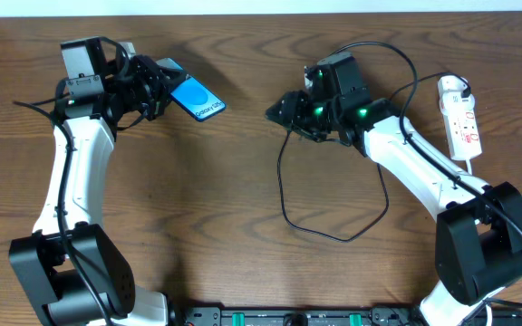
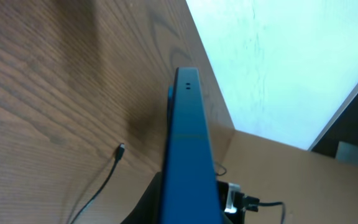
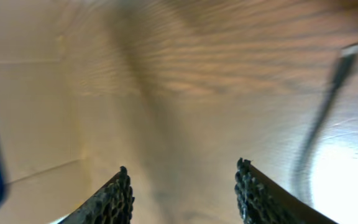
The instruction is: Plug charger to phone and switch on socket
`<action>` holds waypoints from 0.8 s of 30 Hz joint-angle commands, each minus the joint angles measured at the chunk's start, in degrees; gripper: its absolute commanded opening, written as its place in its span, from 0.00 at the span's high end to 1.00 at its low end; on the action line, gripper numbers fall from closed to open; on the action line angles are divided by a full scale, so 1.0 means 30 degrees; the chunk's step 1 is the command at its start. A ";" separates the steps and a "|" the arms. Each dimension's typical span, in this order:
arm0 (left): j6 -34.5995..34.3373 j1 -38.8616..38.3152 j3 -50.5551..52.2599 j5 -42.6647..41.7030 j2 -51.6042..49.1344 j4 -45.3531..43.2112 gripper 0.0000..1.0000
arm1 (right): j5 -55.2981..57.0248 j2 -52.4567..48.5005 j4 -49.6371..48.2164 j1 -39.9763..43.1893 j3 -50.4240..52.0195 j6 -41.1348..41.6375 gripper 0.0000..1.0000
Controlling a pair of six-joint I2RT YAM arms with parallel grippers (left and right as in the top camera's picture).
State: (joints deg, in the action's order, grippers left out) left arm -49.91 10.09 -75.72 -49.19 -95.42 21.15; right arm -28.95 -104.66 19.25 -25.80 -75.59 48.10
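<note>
The left pincer (image 1: 155,88) is clamped shut on the small rectangular phone with the bright blue-cyan screen (image 1: 198,98). It grips the phone by one end at the far left of the brown wooden table (image 1: 243,208). From above, the screen faces up and the free end points toward the middle of the table. A shadow beneath suggests the phone is lifted off the wood. In the left wrist view the phone (image 2: 188,155) runs edge-on straight out from the grip, with two small holes at its far end. The fingers themselves are mostly hidden under it.

The right pincer (image 1: 277,110) stands partly open and holds nothing. In its own blurred wrist view the right pincer (image 3: 182,193) shows two dark textured fingers (image 3: 114,199) set apart, with only bare wood between them. The long thin black charger cable (image 3: 319,124) lies off to their right, not touching them, its small connector tip (image 3: 352,50) free.

From above, the charger cable (image 1: 282,195) drops from just beside the right pincer, loops toward the near edge and rises again under the right arm. In the left wrist view the connector tip (image 2: 121,148) rests on the wood, apart from the phone and not plugged in.

The narrow white power strip with red marks (image 1: 460,118) lies at the far right, well apart from both pincers. Its switches are too small to read.
</note>
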 commanded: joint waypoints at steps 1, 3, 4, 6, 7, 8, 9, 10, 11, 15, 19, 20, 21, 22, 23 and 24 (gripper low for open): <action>0.1661 0.0044 -0.0517 -0.0911 0.0291 -0.0087 0.92 | 0.2616 -0.0160 0.0342 -0.0226 -0.0051 -0.1938 0.49; 0.1938 0.0044 -0.0517 -0.1851 0.0182 -0.0350 0.93 | 0.3147 -0.0211 0.0597 -0.0219 -0.0124 -0.1923 0.51; 0.1931 0.0044 -0.0517 -0.2390 0.0080 -0.0597 0.93 | 0.3373 -0.0342 0.0896 -0.0219 -0.0255 -0.1923 0.51; 0.1902 0.0044 -0.0517 -0.3410 -0.0153 -0.1107 0.93 | 0.3548 -0.0882 0.1741 -0.0219 -0.0721 -0.1931 0.53; 0.1807 0.0044 -0.0517 -0.3810 -0.0277 -0.1319 0.93 | 0.3534 -0.1253 0.2120 -0.0219 -0.0998 -0.1945 0.54; 0.1610 0.0036 -0.0517 -0.4109 -0.0437 -0.1377 0.93 | 0.3497 -0.1778 0.2565 -0.0219 -0.1384 -0.2069 0.55; 0.1406 0.0022 -0.0517 -0.4226 -0.0554 -0.1370 0.93 | 0.3264 -0.2317 0.2871 -0.0219 -0.1741 -0.2266 0.56; 0.1290 0.0022 -0.0517 -0.4422 -0.0729 -0.1377 0.93 | 0.2973 -0.2827 0.3089 -0.0219 -0.2040 -0.2288 0.57; 0.1122 0.0029 -0.0517 -0.4554 -0.0860 -0.1362 0.93 | 0.2805 -0.3286 0.3191 -0.0219 -0.2280 -0.2273 0.58; 0.1064 0.0022 -0.0517 -0.4889 -0.1151 -0.1362 0.92 | 0.2528 -0.4437 0.3053 -0.0219 -0.2543 -0.1807 0.62; 0.1049 0.0029 -0.0517 -0.4881 -0.1151 -0.1370 0.93 | 0.2186 -0.5253 0.2798 -0.0240 -0.2543 -0.0860 0.64; 0.1056 0.0029 -0.0517 -0.4881 -0.1151 -0.1362 0.93 | 0.2091 -0.5479 0.2681 -0.0255 -0.2543 -0.0648 0.65; 0.1049 0.0022 -0.0517 -0.4889 -0.1151 -0.1362 0.93 | 0.2084 -0.5756 0.2557 -0.0270 -0.2543 -0.0291 0.66; 0.1049 0.0029 -0.0517 -0.4889 -0.1151 -0.1362 0.92 | 0.2025 -0.5858 0.2448 -0.0270 -0.2543 -0.0131 0.67; 0.1056 0.0029 -0.0517 -0.4889 -0.1151 -0.1362 0.93 | 0.1996 -0.6040 0.2288 -0.0270 -0.2543 0.0036 0.67; 0.1049 0.0029 -0.0517 -0.4889 -0.1151 -0.1362 0.93 | 0.1931 -0.6113 0.2149 -0.0277 -0.2535 0.0204 0.68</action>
State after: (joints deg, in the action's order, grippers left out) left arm -46.48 10.07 -75.72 -61.36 -99.26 17.41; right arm -22.02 -121.23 26.52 -26.00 -81.87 45.84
